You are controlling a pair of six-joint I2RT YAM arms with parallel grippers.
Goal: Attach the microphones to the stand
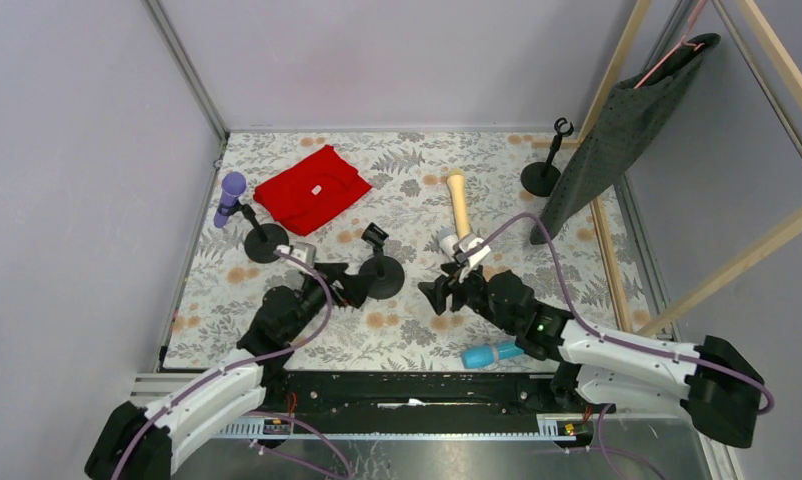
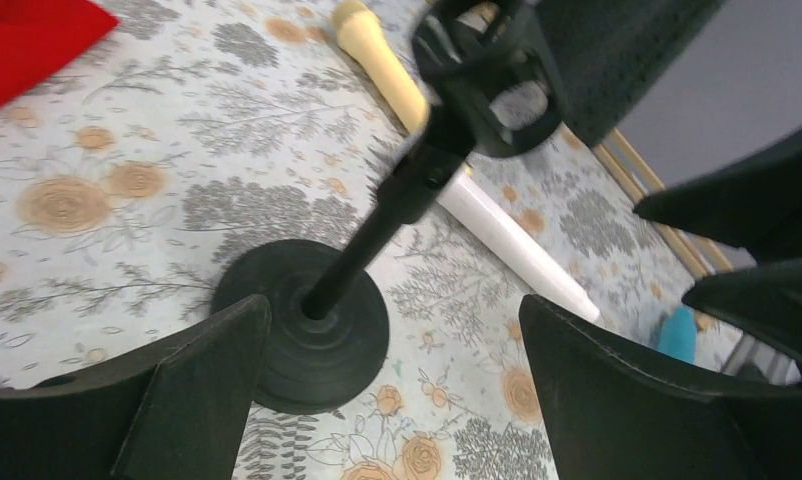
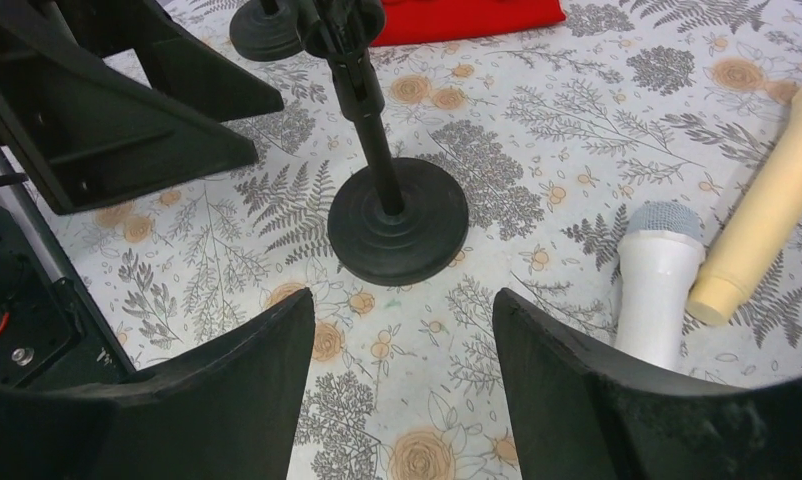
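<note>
Top external view, purple microphone (image 1: pixel 229 196) seemingly clipped on left stand (image 1: pixel 265 243), white microphone (image 1: pixel 455 245) lying just beside cream-yellow microphone (image 1: pixel 459 200), light blue microphone (image 1: pixel 492 353) near right arm, left gripper (image 2: pixel 392 310) spread wide facing middle stand (image 1: pixel 382 280), right gripper (image 3: pixel 402 305) fingers apart, holding nothing.

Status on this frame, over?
Left gripper, right gripper open, empty. Purple plastic microphone on black round-based stand; white microphone, cream-yellow microphone, light-blue microphone loose. Middle stand unobstructed.

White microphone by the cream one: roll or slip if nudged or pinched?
Likely rolls: the white microphone lies on its side, round-bodied. Probably slippery: smooth plastic barrel. The cream microphone beside its head may stop it rolling that way.
</note>
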